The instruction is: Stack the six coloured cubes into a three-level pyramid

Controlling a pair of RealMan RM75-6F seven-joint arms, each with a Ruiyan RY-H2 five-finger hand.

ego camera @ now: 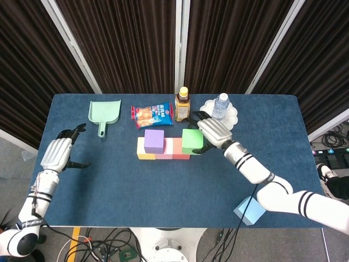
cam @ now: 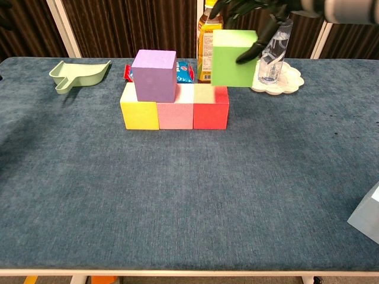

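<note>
Gripping a plain matte green cube (cam: 234, 58), the right robot hand (ego camera: 210, 130) hangs it just above the red cube (cam: 211, 106); six cubes total, one per colour.

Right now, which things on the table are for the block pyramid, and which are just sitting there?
For the pyramid: yellow cube, pink cube, red cube, purple cube, green cube, light blue cube.

Just sitting there: dustpan, snack bag, tea bottle, water bottle, white plate.

Head view looks steeply down; chest view (closer, lower) shares the table (ego camera: 109, 180).
</note>
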